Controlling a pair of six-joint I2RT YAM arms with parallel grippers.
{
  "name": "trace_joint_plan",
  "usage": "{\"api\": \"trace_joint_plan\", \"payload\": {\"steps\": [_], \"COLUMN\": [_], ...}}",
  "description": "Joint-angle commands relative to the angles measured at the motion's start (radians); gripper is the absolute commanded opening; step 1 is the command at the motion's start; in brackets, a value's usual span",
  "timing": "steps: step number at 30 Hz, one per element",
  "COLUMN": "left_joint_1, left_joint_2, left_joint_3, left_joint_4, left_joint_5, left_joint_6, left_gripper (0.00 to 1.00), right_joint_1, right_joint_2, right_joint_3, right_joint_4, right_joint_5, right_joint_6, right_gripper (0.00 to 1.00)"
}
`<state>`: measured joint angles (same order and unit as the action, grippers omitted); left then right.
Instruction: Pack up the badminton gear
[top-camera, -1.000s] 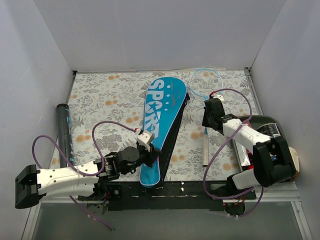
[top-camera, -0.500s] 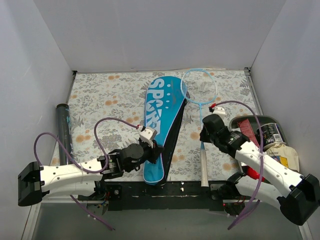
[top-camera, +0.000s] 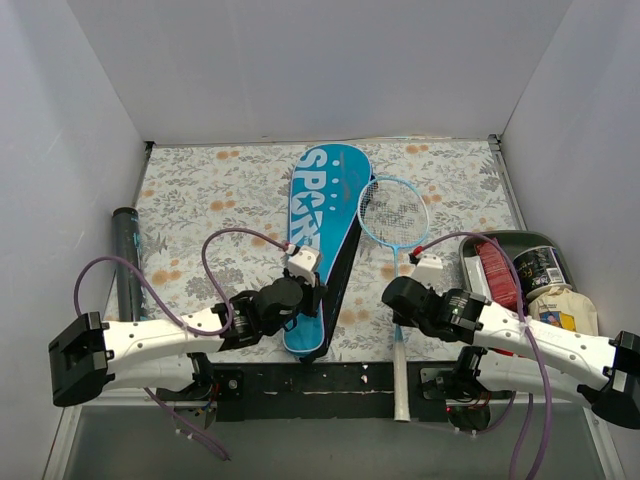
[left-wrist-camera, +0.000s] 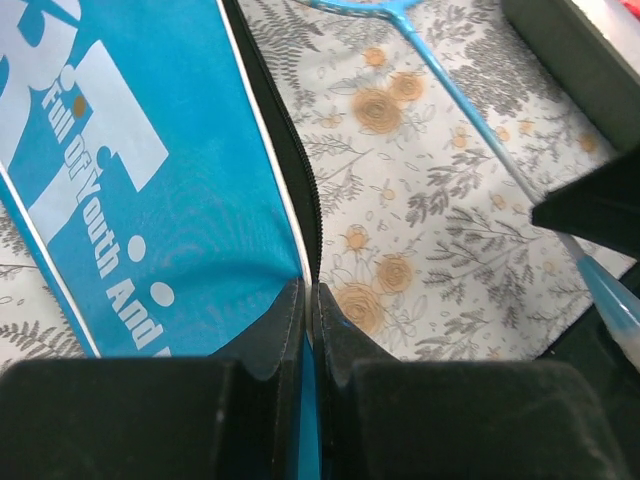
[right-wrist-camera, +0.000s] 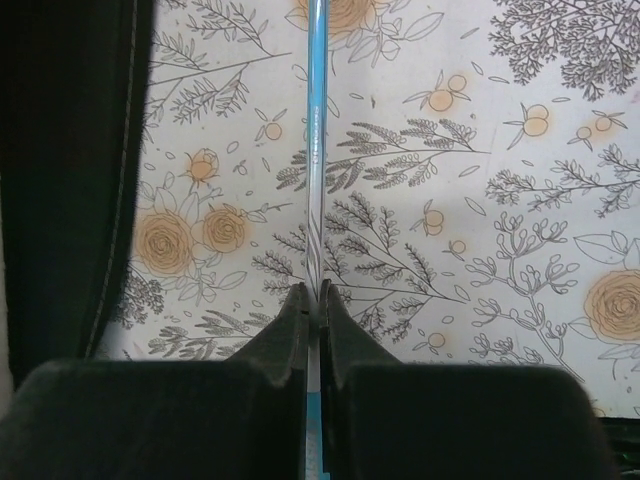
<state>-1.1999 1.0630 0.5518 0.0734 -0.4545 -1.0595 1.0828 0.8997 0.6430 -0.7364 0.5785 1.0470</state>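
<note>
The blue cover (top-camera: 322, 215) on the worktop (top-camera: 200, 190) is pinched at its near edge by the left end effector (left-wrist-camera: 308, 292), likely steadying its opening, while the racket (top-camera: 394, 212) alongside is pinched at the shaft by the right end effector (right-wrist-camera: 312, 292), presumably for insertion.

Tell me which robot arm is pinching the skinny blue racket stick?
The right gripper: its jaws are shut on the racket shaft. The left gripper pinches the blue SPORT cover edge instead.
</note>
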Motion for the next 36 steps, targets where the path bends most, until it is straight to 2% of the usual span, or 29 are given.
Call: {"api": "trace_joint_plan", "payload": {"steps": [1,7,11,14,19,23,32,36], "left_joint_1": [0.077,0.157,0.168,0.166,0.168,0.168,0.168,0.168], "left_joint_2": [0.008,-0.003,-0.003,0.000,-0.011,-0.021,-0.041,-0.044], "left_joint_3": [0.037,0.022,0.034,0.042,0.042,0.042,0.031,0.020], "left_joint_4": [0.023,0.042,0.037,0.031,0.023,0.022,0.012,0.025], "left_joint_5": [0.007,0.065,0.088,0.100,0.114,0.117,0.146,0.186], "left_joint_6": [-0.003,-0.014,-0.008,-0.011,-0.022,-0.023,-0.030,-0.042], "left_gripper": [0.00,0.00,0.00,0.00,0.00,0.00,0.00,0.00], "right_joint_1": [0.046,0.101,0.146,0.190,0.293,0.333,0.335,0.289], "right_joint_2": [-0.021,-0.030,0.001,0.053,0.178,0.252,0.309,0.340], "right_joint_3": [0.024,0.003,-0.008,0.036,0.171,0.217,0.253,0.256], "right_joint_4": [-0.113,-0.130,-0.083,-0.049,-0.138,-0.158,0.008,0.127], "right_joint_5": [0.115,0.089,0.086,0.106,0.168,0.196,0.273,0.262], "right_joint_6": [0.131,0.169,0.160,0.142,0.192,0.214,0.097,-0.013], "right_gripper": [0.01,0.01,0.01,0.01,0.01,0.01,0.01,0.01]}}
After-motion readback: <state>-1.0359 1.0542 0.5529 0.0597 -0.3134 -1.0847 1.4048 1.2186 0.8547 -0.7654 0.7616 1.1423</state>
